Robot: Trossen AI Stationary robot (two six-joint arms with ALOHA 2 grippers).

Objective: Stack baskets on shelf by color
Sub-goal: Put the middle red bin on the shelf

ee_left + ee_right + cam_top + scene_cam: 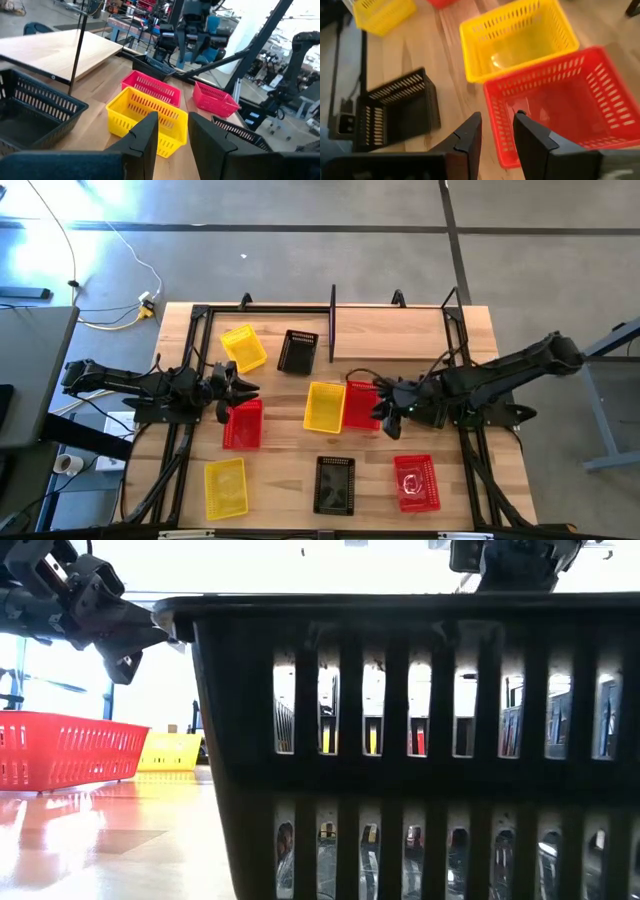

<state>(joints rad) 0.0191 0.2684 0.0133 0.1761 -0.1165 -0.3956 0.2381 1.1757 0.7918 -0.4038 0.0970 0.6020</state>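
High view had both arms in over the table (pixel 470 320), and none of the baskets was stacked yet: they lay scattered singly, with the shelf frame (pixel 332 305) standing at the far edge. My left end effector (pixel 240 390) hovered just above the red basket (pixel 242 424) on the left, fingers parted a little and holding nothing; it was still and pointed nearly level across the table, not lined up to take that basket. The right end effector (pixel 383 408) sat at the edge of the middle red basket (pixel 360 405), which lay touching a yellow basket (pixel 324 406). From the right wrist I saw its fingers (pixel 469 136) slightly apart and empty, straddling the near wall of that red basket (pixel 560 95), which looked to me like the set-up for a rim pinch. A black basket (pixel 334 484) near the front edge filled the low view, so that camera told me little.
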